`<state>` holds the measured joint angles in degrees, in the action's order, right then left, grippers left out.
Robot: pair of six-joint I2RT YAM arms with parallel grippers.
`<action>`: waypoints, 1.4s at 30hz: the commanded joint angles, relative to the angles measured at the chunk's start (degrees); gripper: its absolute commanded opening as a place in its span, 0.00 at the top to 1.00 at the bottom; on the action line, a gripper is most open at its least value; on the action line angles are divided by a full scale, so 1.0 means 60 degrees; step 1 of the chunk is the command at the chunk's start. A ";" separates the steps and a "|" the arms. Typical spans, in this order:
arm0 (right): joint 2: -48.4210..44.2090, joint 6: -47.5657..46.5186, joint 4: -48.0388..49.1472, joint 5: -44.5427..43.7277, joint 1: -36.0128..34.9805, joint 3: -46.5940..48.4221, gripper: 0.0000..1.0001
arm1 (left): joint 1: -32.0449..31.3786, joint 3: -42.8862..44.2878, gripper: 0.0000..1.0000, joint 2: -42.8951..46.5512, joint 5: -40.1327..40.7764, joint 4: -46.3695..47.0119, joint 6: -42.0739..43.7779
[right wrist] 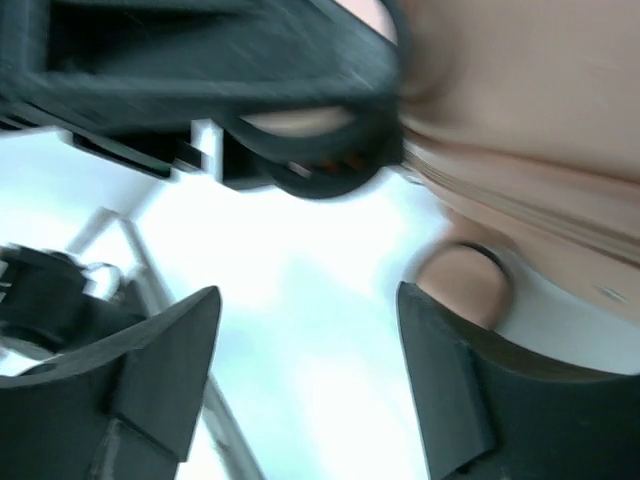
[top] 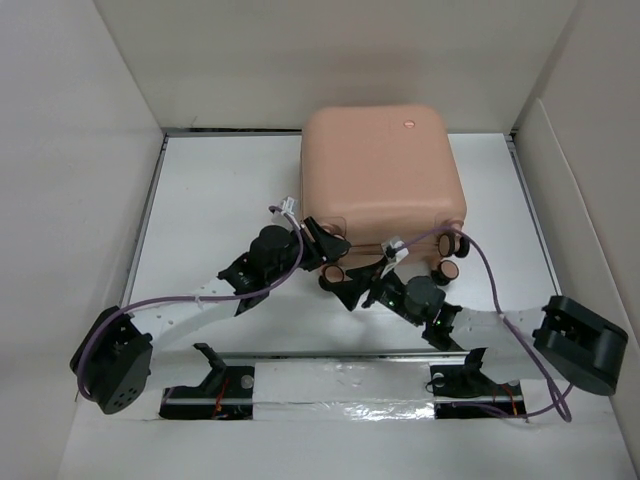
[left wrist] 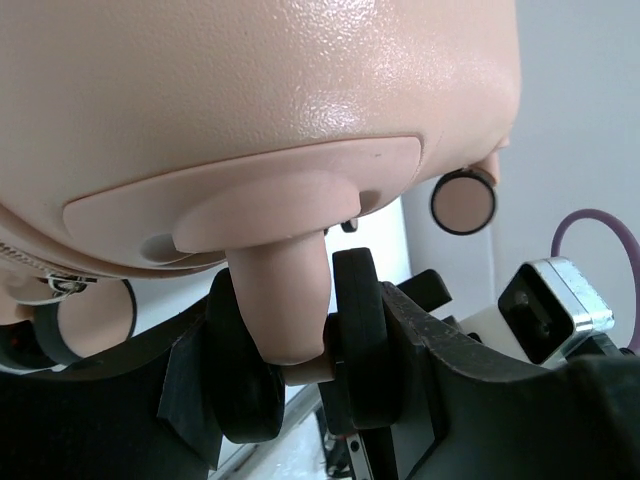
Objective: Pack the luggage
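The peach-pink luggage (top: pixel 380 170) lies shut at the back of the table, its caster wheels facing the arms. In the left wrist view its shell (left wrist: pixel 250 80) fills the top. My left gripper (top: pixel 326 243) is shut on the near-left caster wheel (left wrist: pixel 285 300), its fingers (left wrist: pixel 470 370) pressing the black wheel discs from both sides. My right gripper (top: pixel 352 285) is open and empty just in front of the luggage (right wrist: pixel 540 120). Its fingers (right wrist: pixel 450 370) stand wide apart above the table, with another caster wheel (right wrist: pixel 465 280) right beside the right one.
White walls enclose the table on three sides (top: pixel 100 150). Two more caster wheels (top: pixel 447 270) stick out at the luggage's near-right corner. A foil-taped rail (top: pixel 340 400) with both arm bases runs along the near edge. Purple cables (top: pixel 500 300) loop from each wrist.
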<state>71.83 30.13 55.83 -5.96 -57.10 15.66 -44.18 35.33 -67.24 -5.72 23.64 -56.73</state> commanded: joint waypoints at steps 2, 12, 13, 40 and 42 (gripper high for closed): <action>-0.1116 -0.1138 -0.2359 -0.1086 -0.0165 0.0480 0.20 | -0.0297 0.0016 0.91 0.0163 -0.1142 0.4174 -0.0095; -0.1690 -0.1887 -0.2626 -0.1834 -0.0166 0.1767 0.12 | -0.0297 -0.0175 0.69 0.0426 -0.0878 0.3956 -0.0652; -0.1544 -0.1974 -0.2611 -0.1834 -0.0166 0.1929 0.12 | -0.0297 -0.0190 0.67 0.0411 -0.0922 0.3956 -0.0667; 0.1680 -0.1711 0.1549 -0.4339 -0.0342 0.2708 0.69 | -0.0209 -0.1114 0.24 0.1216 -0.1115 0.2846 -0.0420; 0.1579 -0.1726 0.1534 -0.4296 -0.0342 0.2664 0.76 | -0.0108 -0.0764 0.19 0.1567 -0.0851 0.1694 0.0048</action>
<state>82.08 20.71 57.14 -24.75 -60.14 28.84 -43.53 26.83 -62.65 -8.10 37.52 -62.46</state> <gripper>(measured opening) 0.623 0.792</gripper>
